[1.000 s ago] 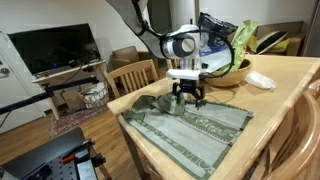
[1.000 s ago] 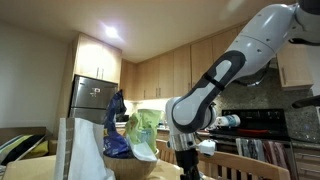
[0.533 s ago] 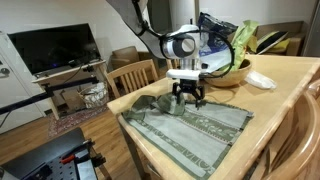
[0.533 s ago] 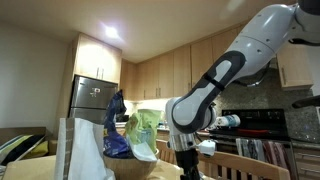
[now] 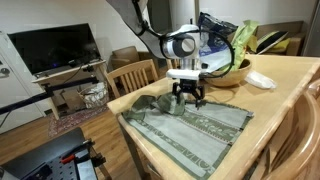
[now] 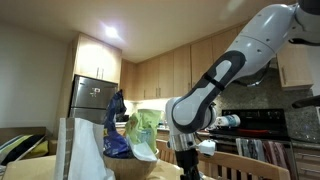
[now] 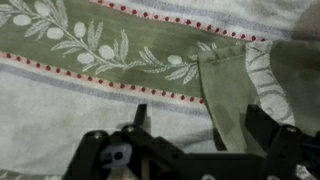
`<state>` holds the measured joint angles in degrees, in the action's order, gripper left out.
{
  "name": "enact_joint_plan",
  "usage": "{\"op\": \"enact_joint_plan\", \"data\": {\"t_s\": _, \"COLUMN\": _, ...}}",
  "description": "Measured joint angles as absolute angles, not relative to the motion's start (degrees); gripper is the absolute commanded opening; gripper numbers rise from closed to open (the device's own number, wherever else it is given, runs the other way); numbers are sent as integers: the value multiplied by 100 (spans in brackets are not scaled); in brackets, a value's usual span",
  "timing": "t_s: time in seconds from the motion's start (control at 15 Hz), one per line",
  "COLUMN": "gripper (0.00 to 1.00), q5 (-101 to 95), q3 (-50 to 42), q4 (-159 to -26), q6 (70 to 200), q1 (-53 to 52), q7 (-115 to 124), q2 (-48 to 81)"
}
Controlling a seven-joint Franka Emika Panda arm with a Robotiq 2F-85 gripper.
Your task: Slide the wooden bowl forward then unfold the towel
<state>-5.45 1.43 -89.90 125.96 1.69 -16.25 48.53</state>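
The towel [image 5: 196, 126], pale grey with darker green olive-branch stripes, lies spread on the wooden table [image 5: 285, 95]; its far left part is still bunched. My gripper [image 5: 186, 97] hangs just over that far edge, open. In the wrist view the towel [image 7: 100, 50] fills the frame and a folded-over flap [image 7: 228, 95] lies between my spread fingers, the gripper [image 7: 203, 130] holding nothing. The wooden bowl [image 5: 237, 72] stands behind the gripper, filled with bags. In an exterior view the arm reaches down to the gripper [image 6: 186, 160] beside the bowl [image 6: 130, 168].
A crumpled white thing [image 5: 261, 80] lies next to the bowl. A wooden chair [image 5: 133, 75] stands at the table's far left edge and another chair back [image 5: 300, 140] at the near right. A television [image 5: 55, 48] is beyond.
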Motion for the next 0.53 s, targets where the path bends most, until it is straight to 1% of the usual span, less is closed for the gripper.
{"op": "enact_joint_plan", "data": {"t_s": 0.53, "gripper": 100, "q5": -544, "q3": 212, "q4": -8993, "q6": 12596, "q1": 141, "q7": -1633, "q2": 4980}}
